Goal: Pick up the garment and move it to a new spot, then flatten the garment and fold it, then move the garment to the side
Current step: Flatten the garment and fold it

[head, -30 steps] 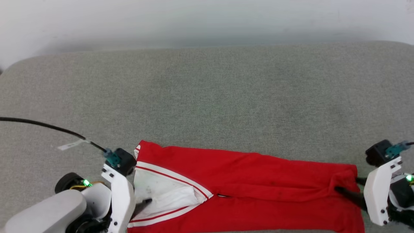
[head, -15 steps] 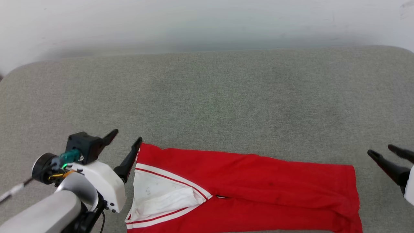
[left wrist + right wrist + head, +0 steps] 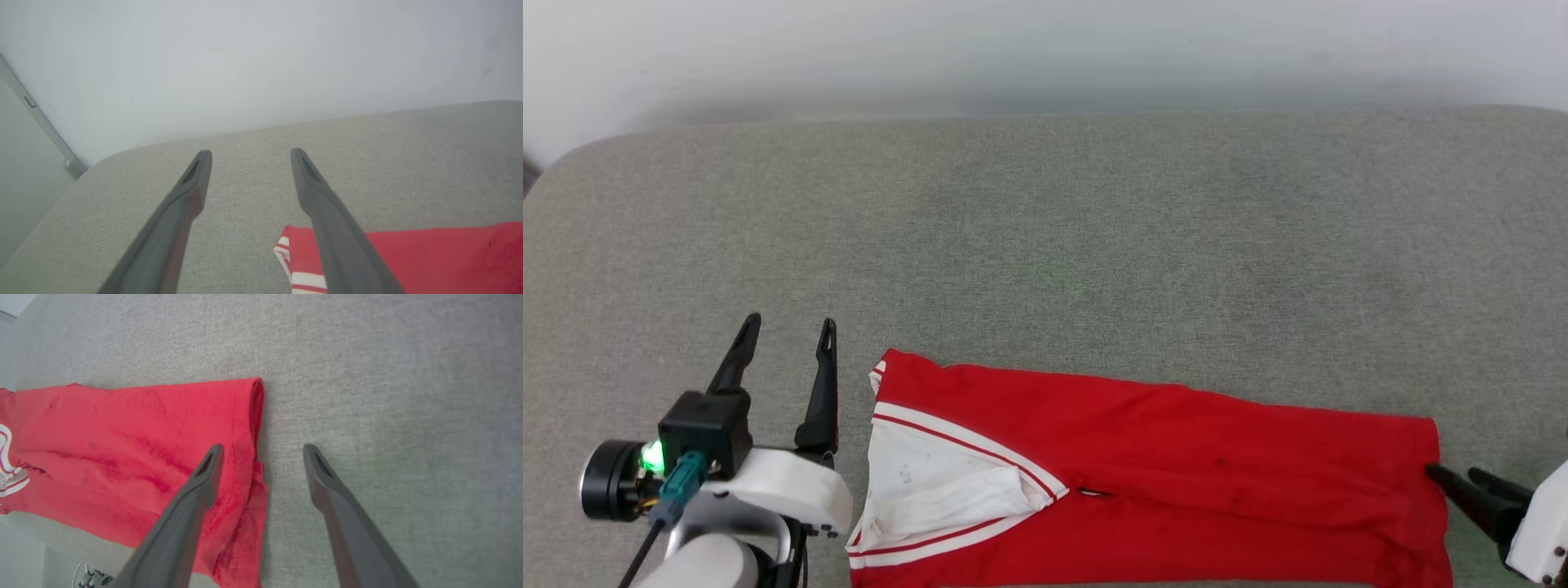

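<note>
Lying at the grey upholstered surface's [image 3: 1045, 245] near edge, the red-and-white jersey garment [image 3: 1176, 457] looks limp, light; take its end hems; left gripper [image 3: 791, 322], right gripper [image 3: 262, 448] spread wide, empty.

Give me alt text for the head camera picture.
A red jersey with a white sleeve lies folded in a long strip on a grey cushion. The left hand and right hand, both open, sit at its ends.

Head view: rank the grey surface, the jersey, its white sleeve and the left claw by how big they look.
1. grey surface
2. jersey
3. white sleeve
4. left claw, two thin fingers; it sits nearer the camera, so its real size is unsure.
</note>
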Robot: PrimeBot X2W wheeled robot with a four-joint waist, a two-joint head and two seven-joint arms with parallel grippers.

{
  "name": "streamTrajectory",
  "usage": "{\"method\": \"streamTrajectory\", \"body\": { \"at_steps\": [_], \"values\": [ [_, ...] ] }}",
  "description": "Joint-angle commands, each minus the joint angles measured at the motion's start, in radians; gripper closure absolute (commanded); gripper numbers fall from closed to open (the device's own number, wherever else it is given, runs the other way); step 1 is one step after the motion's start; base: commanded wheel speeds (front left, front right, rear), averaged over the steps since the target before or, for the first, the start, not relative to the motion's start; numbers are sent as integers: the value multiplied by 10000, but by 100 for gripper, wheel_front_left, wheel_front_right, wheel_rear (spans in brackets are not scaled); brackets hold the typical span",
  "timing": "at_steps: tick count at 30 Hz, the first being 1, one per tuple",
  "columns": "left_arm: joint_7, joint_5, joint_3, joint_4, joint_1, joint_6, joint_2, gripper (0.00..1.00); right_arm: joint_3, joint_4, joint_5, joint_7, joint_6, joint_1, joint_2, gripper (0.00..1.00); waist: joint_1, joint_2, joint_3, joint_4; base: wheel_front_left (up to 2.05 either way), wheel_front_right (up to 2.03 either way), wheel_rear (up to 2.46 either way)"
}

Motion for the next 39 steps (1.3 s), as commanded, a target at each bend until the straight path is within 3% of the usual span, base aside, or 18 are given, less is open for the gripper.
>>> {"method": "streamTrajectory", "body": {
  "at_steps": [1,14,22,23,24,25,26,32,39],
  "values": [
    [-42,243,333,-98,349,25,-203,0,-84,93,69,78,-4,142,159,0,0,0,45,15,0,0,0],
    [-45,3290,3596,-497,2732,-562,-2704,0,496,525,393,1008,-2,810,1786,0,0,0,160,368,0,0,0],
    [-44,4558,4967,-756,3623,-1121,-4147,0,866,371,334,1425,12,679,2205,0,0,0,92,428,0,0,0],
    [-44,4728,5115,-806,3718,-1199,-4306,0,888,373,290,1445,12,632,2235,7,0,0,77,428,0,0,0],
    [-44,4878,5250,-828,3836,-1301,-4465,0,902,376,255,1462,12,579,2254,53,0,0,57,430,0,0,0],
    [-45,5030,5396,-875,3957,-1356,-4663,0,915,392,227,1480,12,543,2250,71,0,0,29,442,0,0,0],
    [-45,5194,5509,-924,4061,-1453,-4809,0,924,398,180,1469,12,520,2246,100,0,0,0,452,0,0,0],
    [-37,5934,5857,-783,4504,-2113,-5589,0,620,492,-2,1299,-5,400,1914,100,0,0,-187,520,0,0,0],
    [-37,6498,6197,-540,4706,-2647,-5983,0,126,467,-56,1285,-10,424,1319,100,0,0,-517,498,0,0,0]
  ]
}}
